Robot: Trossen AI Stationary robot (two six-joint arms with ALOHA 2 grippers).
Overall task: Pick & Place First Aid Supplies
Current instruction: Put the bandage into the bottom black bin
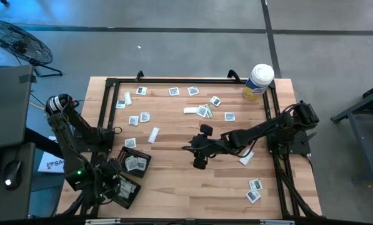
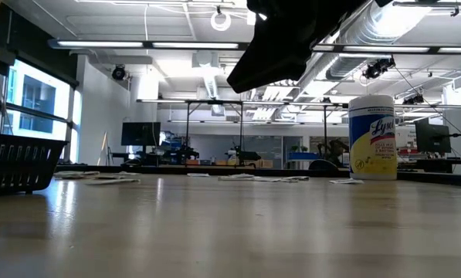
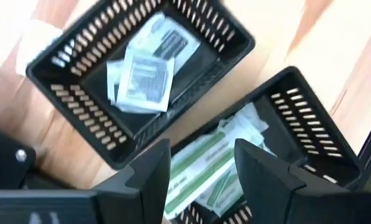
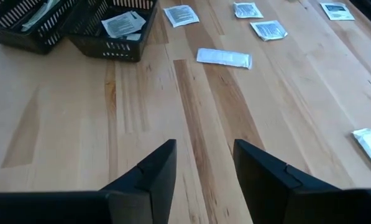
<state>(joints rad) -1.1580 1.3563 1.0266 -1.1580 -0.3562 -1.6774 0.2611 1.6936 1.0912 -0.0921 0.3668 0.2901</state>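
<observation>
First aid supplies lie scattered on the wooden table [image 1: 174, 187]: square pads [image 1: 174, 91] and a white strip wrapper [image 1: 154, 134]. Two black mesh trays stand near the left front. One tray [image 3: 67, 87] holds square white-grey pads [image 3: 141, 78]. The other tray [image 3: 309, 124] holds green-and-white strip wrappers [image 3: 201, 158]. My left gripper [image 3: 201, 177] hangs open just above the strip tray, fingers pointing steeply down, nothing between them. My right gripper [image 4: 201, 165] stands open over bare wood at the table's middle [image 1: 197, 150], slanting down toward the left edge.
A white canister with a yellow label [image 1: 258, 81] stands at the far right corner. A black frame [image 1: 111, 84] runs round the table. More packets [image 1: 245, 157] lie near the right front [image 1: 254, 190] and under the right arm. A strip wrapper [image 4: 224, 58] lies ahead of my right gripper.
</observation>
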